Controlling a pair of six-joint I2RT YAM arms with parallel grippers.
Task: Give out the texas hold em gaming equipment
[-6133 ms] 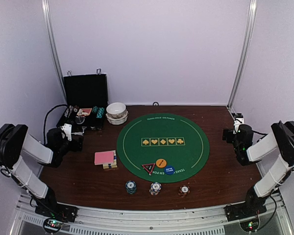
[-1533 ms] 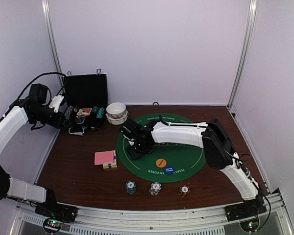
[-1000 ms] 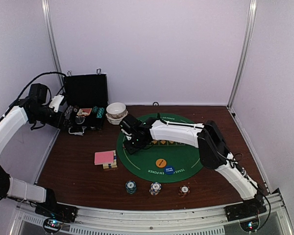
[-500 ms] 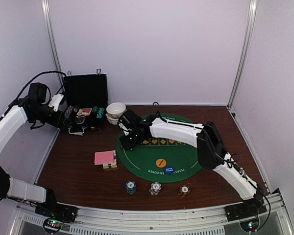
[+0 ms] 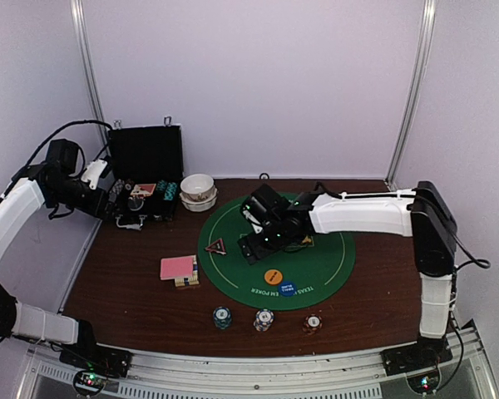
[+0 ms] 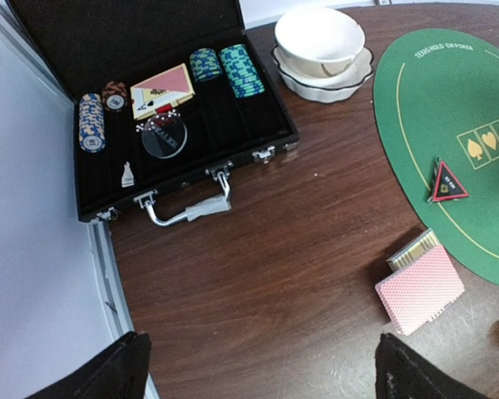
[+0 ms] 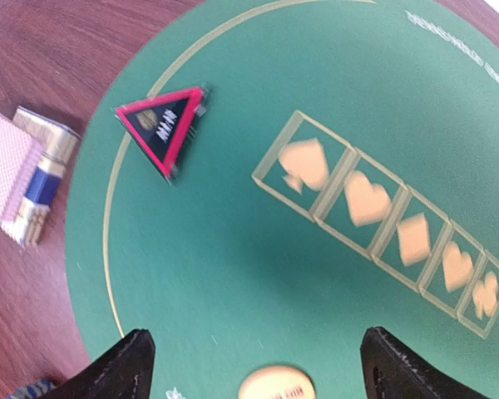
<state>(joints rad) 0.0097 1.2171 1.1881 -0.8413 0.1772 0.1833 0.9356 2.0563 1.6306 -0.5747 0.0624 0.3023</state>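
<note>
One red-triangle marker point(image 5: 215, 246) flat on mat point(image 5: 320, 264)

A dark brown wooden table point(image 5: 125, 287) carried a large round green felt mat point(image 5: 324, 262). The mat was printed with a thin gold ring, a row of five gold suit symbols point(image 7: 366, 199) in boxes, and curved lettering along its far and near edges. Toward the far left corner stood a black case point(image 6: 258, 120), open, its lid point(image 5: 145, 154) upright near the back wall and its metal handle point(image 6: 187, 212) lying on the near side. Two stacked white bowls point(image 5: 198, 189) sat between the case and the mat, just beside both. Pale walls enclosed the table, with slanting metal posts point(image 5: 85, 75) at the back.
</note>
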